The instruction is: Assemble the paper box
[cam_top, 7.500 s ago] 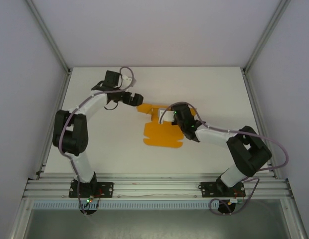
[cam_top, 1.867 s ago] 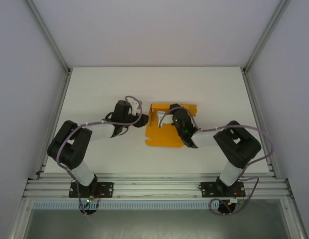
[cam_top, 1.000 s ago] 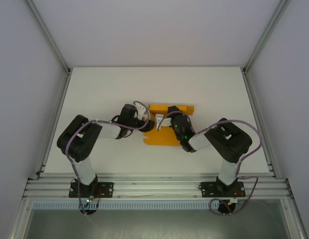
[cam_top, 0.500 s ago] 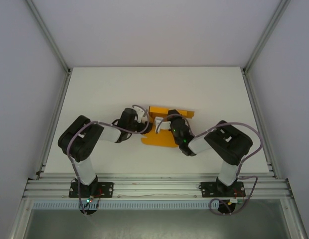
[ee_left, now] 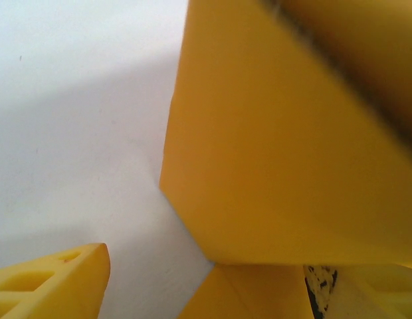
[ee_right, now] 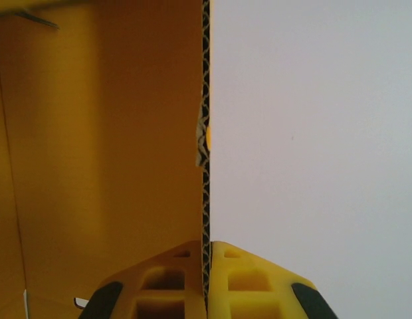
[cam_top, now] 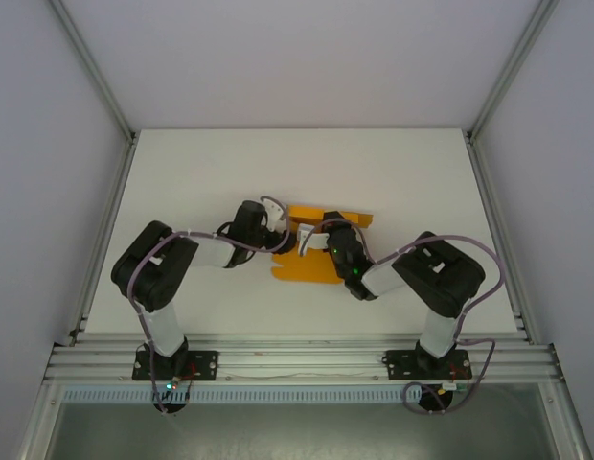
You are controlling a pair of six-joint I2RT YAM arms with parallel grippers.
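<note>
Orange-yellow paper box [cam_top: 311, 265] is lying on the tabletop [cam_top: 182, 172], right claw [ee_right: 207, 279] pinching its upright wall, left claw [ee_left: 226, 276] gaping wide against its left panel.

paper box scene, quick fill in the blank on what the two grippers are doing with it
1. The right gripper is ___ on an edge of the paper box.
2. The jaws of the left gripper stand ___, close to a panel of the box.
3. The table under the box is ___ in colour.
4. In the top external view the left gripper comes at the box from its ___ side.

Missing words: shut; open; white; left
</note>
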